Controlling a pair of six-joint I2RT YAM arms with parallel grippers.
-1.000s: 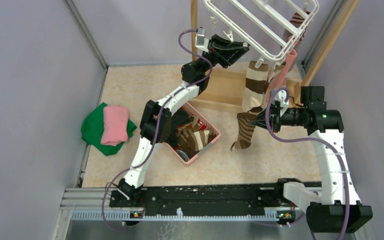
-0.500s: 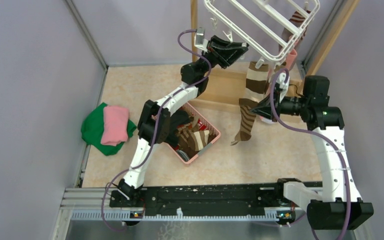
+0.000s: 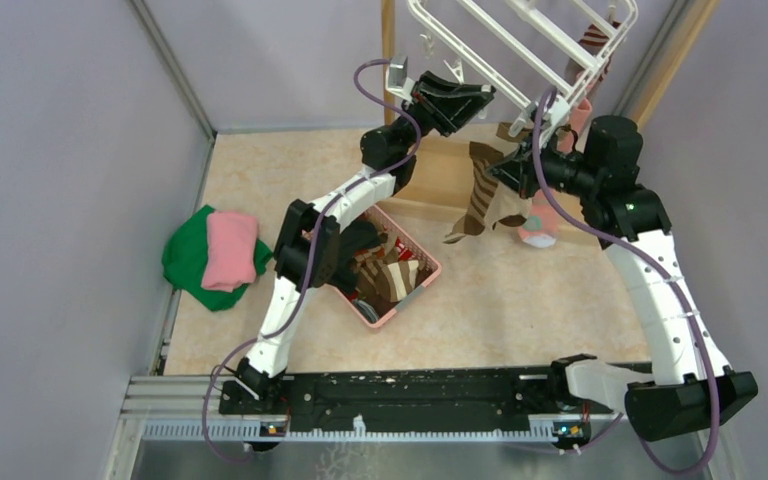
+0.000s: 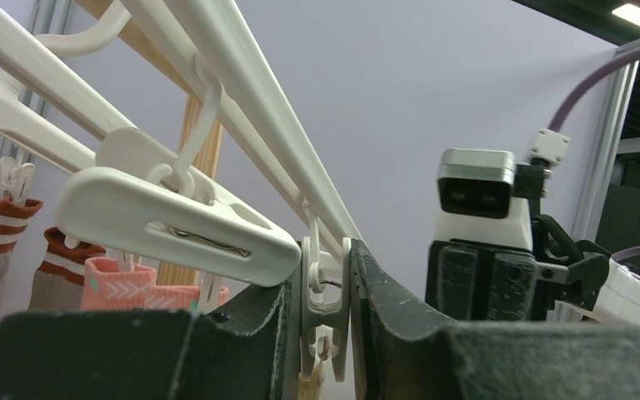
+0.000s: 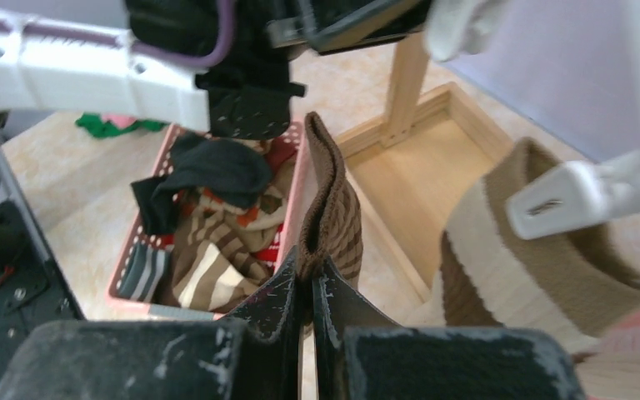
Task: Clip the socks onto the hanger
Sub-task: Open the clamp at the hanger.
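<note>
Right now my left pincer (image 4: 327,279) is squeezed onto a small white clip (image 4: 325,321) dangling from the hanger (image 4: 233,75). The clip sits pinched between my two fingers at the lower middle of the left wrist view. A larger clip (image 4: 175,225) hangs just to its left, under the same white bars. In the lower left corner of that view, a pink sock (image 4: 125,279) hangs from the hanger.

My right pincer (image 5: 310,292) is clamped tight on the cuff of a brown striped sock (image 5: 333,208). The cuff stands up out of the fingers at the centre of the right wrist view. From above, this sock dangles in the upper middle of the frame, under the hanger's near corner and clear of the table (image 3: 520,300). It hangs a little below my left pincer.

At the right of the right wrist view, a second striped sock (image 5: 533,250) hangs pinched in a white clip. I cannot tell whether my sock's cuff touches any clip.

Left of centre in the top view, a pink basket (image 3: 436,268) sits on the table beneath my left arm, with a heap of socks (image 3: 392,275) inside.
</note>
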